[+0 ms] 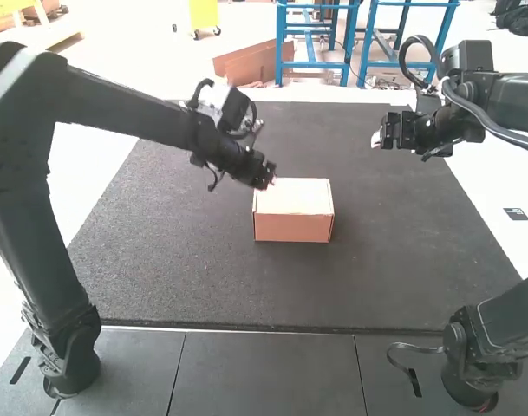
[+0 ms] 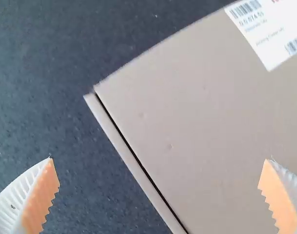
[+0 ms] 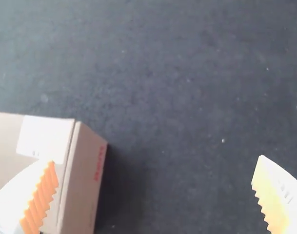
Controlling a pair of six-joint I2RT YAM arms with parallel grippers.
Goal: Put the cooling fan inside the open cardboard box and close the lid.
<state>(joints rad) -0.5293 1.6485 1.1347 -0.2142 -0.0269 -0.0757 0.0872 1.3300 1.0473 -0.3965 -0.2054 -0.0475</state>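
Covering most of the bench [image 1: 264,373], a dark mat [image 1: 159,260] carries the cardboard box [image 1: 293,211] near its middle, standing square with its lid lying flat down and a thin dark seam along the lid's edge in the left wrist view. From its base at the near left, the left arm [image 1: 90,104] stretches across to the box's far left top corner, where the left pincer [image 1: 268,178] sits; its white ribbed fingers [image 2: 36,195] with orange pads stand wide apart over that corner, clamped on nothing, and whether they touch the cardboard cannot be told. Off beyond the box to the right, the right pincer [image 1: 381,132] hangs above bare mat, its fingers [image 3: 272,190] likewise apart and holding nothing. A white label [image 2: 267,29] lies on the lid.
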